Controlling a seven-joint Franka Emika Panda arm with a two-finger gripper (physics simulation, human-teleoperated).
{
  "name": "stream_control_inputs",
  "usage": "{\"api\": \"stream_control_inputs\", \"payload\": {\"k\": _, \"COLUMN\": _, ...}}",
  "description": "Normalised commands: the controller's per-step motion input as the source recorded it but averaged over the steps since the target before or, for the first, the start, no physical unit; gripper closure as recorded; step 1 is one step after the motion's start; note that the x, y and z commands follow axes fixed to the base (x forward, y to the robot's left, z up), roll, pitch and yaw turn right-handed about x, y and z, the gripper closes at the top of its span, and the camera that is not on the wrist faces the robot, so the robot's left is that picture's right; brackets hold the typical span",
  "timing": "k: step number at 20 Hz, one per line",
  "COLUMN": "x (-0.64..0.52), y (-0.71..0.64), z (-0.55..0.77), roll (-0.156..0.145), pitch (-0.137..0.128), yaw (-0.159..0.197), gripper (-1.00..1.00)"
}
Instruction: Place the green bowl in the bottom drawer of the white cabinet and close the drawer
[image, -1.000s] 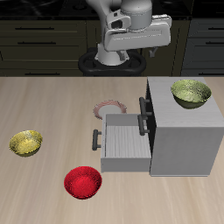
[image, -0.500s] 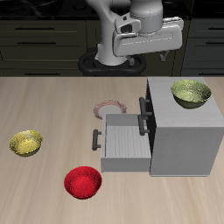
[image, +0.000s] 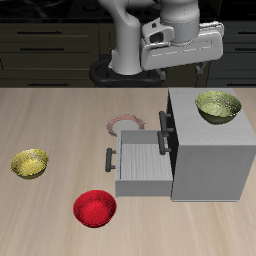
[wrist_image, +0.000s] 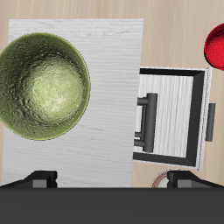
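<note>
Green bowl (image: 218, 106) sits near cabinet (image: 210, 150) top's 1 o'clock corner; bottom drawer (image: 139, 165) open; claw (wrist_image: 112, 178) overhead, fingers apart, empty

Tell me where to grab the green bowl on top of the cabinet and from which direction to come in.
Take the green bowl by its rim, coming straight down from above. It sits upright and open on the white cabinet top, so the thin rim is the only edge the fingers can pinch, one inside and one outside. The side nearer the cabinet's middle probably gives most room. The gripper is above the cabinet, off to one side of the bowl.
</note>
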Motion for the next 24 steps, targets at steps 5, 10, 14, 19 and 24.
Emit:
{"api": "stream_control_inputs", "payload": {"k": 5, "x": 0.19, "y": 0.28, "z": 0.08, "roll": 0.023, "pitch": 0.004, "yaw": -0.015, "gripper": -1.00}}
{"api": "stream_control_inputs", "payload": {"k": 10, "x": 0.16, "y": 0.15, "z": 0.02, "roll": 0.004, "pitch": 0.009, "yaw": -0.007, "gripper": -1.00}}
{"api": "stream_control_inputs", "payload": {"k": 14, "x": 0.10, "y": 0.03, "z": 0.04, "roll": -0.001, "pitch": 0.002, "yaw": -0.015, "gripper": -1.00}}
{"api": "stream_control_inputs", "payload": {"k": 19, "x": 0.19, "y": 0.01, "z": -0.09, "roll": 0.007, "pitch": 0.021, "yaw": 0.003, "gripper": -1.00}}
{"api": "stream_control_inputs", "payload": {"k": 24, "x": 0.12, "y": 0.02, "z": -0.12, "roll": -0.005, "pitch": 0.030, "yaw": -0.007, "gripper": -1.00}}
